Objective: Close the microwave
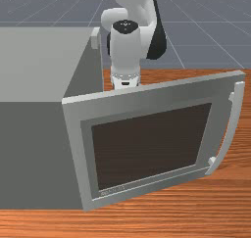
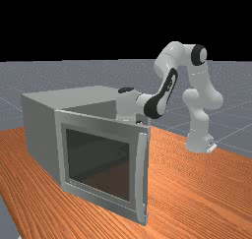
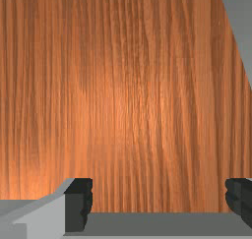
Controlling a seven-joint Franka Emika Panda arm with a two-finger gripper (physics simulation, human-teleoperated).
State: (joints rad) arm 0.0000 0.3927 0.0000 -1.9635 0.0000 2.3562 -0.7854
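Note:
The grey microwave [image 1: 37,65] is at the front view's left, its door [image 1: 147,92] swung wide open and reaching toward that view's right, with a curved handle [image 1: 234,124] at the free edge. Behind the door's top edge my gripper [image 1: 126,83] points down, its fingers hidden by the door. In the far view the hand [image 2: 127,107] also stands behind the door [image 2: 98,157], beside the microwave body [image 2: 44,130]. The wrist view has my gripper [image 3: 159,198] open, its two dark fingertips far apart with nothing held between them. Whether it touches the door I cannot tell.
Orange-brown tabletop [image 3: 123,95] lies under the hand. The microwave's grey door [image 3: 241,26] stands to one side of the fingers, and a grey strip of the body [image 3: 157,223] runs below them.

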